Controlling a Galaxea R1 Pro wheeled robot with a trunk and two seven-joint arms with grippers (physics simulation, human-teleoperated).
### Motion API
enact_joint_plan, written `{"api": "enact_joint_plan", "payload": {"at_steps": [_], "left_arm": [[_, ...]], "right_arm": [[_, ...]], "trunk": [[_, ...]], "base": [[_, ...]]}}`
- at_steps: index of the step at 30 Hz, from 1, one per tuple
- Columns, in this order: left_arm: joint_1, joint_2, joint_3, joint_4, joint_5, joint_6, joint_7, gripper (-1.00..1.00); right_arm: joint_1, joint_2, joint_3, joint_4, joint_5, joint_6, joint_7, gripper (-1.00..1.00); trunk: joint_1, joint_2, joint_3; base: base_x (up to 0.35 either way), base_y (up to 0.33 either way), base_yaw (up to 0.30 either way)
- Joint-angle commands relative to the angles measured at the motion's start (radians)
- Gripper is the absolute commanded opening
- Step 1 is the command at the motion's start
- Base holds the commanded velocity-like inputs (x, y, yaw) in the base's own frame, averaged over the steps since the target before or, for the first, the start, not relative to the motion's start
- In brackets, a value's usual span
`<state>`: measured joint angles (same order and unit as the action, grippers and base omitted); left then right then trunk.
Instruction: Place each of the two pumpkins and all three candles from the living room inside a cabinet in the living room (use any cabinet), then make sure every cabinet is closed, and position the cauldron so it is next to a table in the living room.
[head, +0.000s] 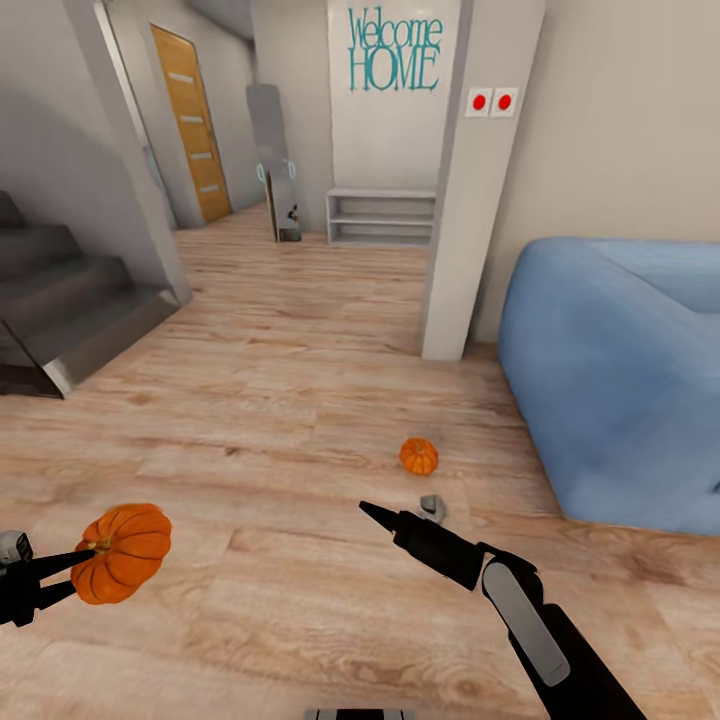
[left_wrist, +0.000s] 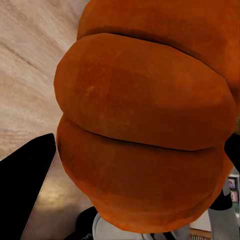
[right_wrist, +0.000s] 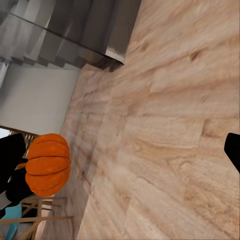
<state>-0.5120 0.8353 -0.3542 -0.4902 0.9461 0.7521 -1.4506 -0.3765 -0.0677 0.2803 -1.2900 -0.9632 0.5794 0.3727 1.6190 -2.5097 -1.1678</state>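
Note:
My left gripper (head: 82, 570), at the lower left of the head view, is shut on a bright orange ribbed pumpkin (head: 122, 552) and holds it above the wooden floor. Up close, that pumpkin (left_wrist: 145, 120) bulges between dark fingers (left_wrist: 25, 185). A second pumpkin (head: 419, 456) sits on the floor ahead. A small grey part of my right gripper shows just short of it. My right gripper (head: 372, 514) hovers open above the floor. Its wrist view looks across the floor at the held pumpkin (right_wrist: 47, 164). The cabinet, cauldron and table are out of view.
A blue sofa (head: 610, 380) fills the right side. A white pillar (head: 480, 200) stands beside it. Grey stairs (head: 60, 300) rise at the left. Beyond, a hallway holds a low white shelf (head: 380, 215) and an orange door (head: 190, 120).

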Motion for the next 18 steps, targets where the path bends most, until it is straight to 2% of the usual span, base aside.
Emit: {"api": "enact_joint_plan", "payload": {"at_steps": [1, 8, 18], "left_arm": [[-0.002, 0.001, -0.006, 0.001, 0.006, 0.01, -0.004, -1.0], [-0.002, 0.001, -0.006, 0.001, 0.006, 0.01, -0.004, -1.0], [-0.002, 0.0, -0.006, 0.001, 0.007, 0.01, -0.004, -1.0]], "right_arm": [[-0.001, -0.001, 0.0, 0.0, -0.004, 0.004, 0.0, 1.0], [0.0, -0.001, 0.0, 0.001, -0.003, 0.004, -0.002, 1.0], [0.0, -0.005, -0.003, 0.015, -0.003, 0.002, 0.002, 1.0]], "trunk": [[0.0, 0.0, 0.0], [0.0, 0.0, 0.006], [0.0, 0.0, 0.014]], "base": [[0.285, 0.117, 0.192], [0.299, 0.104, 0.192], [0.323, 0.01, 0.192]]}}
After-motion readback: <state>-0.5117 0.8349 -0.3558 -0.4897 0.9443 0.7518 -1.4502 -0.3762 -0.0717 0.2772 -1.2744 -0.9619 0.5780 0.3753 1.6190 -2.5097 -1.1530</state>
